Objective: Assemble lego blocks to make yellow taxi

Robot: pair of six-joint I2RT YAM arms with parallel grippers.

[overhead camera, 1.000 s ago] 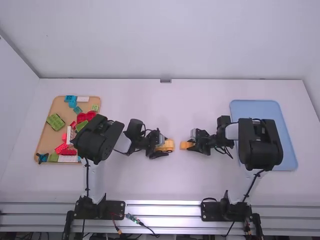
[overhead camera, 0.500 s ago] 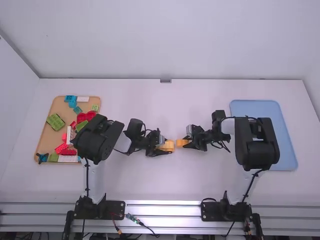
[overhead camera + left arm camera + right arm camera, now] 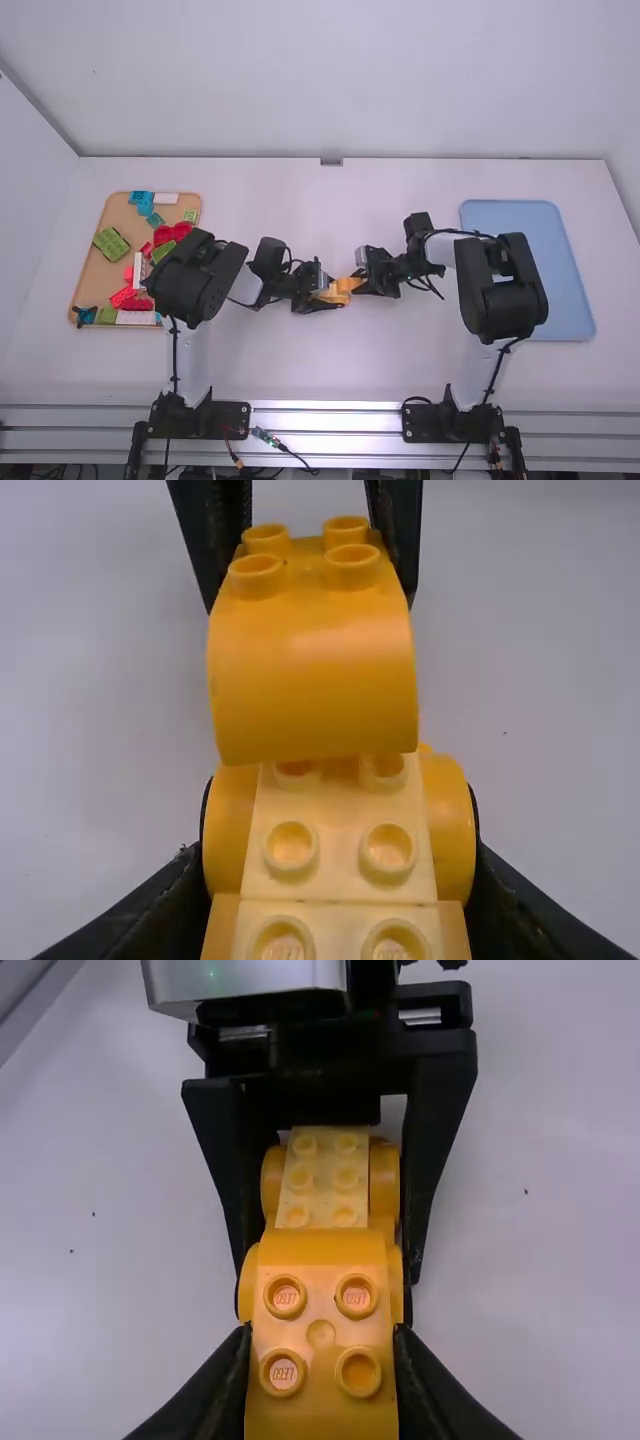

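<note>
Near the table's middle, my left gripper [image 3: 322, 296] is shut on the yellow wheeled base [image 3: 332, 298]. My right gripper [image 3: 361, 272] faces it, shut on a yellow curved block [image 3: 350, 284]. In the left wrist view the curved block [image 3: 312, 665], studs up, overlaps the far end of the base [image 3: 340, 845]; whether they touch I cannot tell. The fingers of my left gripper [image 3: 340, 880] grip the base at its wheels. In the right wrist view my right gripper [image 3: 322, 1360] pinches the curved block [image 3: 320, 1335] at its sides, with the studded base [image 3: 325, 1185] beyond it.
A tan tray [image 3: 92, 270] with loose green, red, blue and white blocks lies at the far left. The blue tray [image 3: 578, 300] is at the right, partly under the right arm. Both forearms reach inward over the white table [image 3: 400, 365].
My right gripper has moved left with the curved block, closing the gap to the base. The left arm has stayed in place with the base.
</note>
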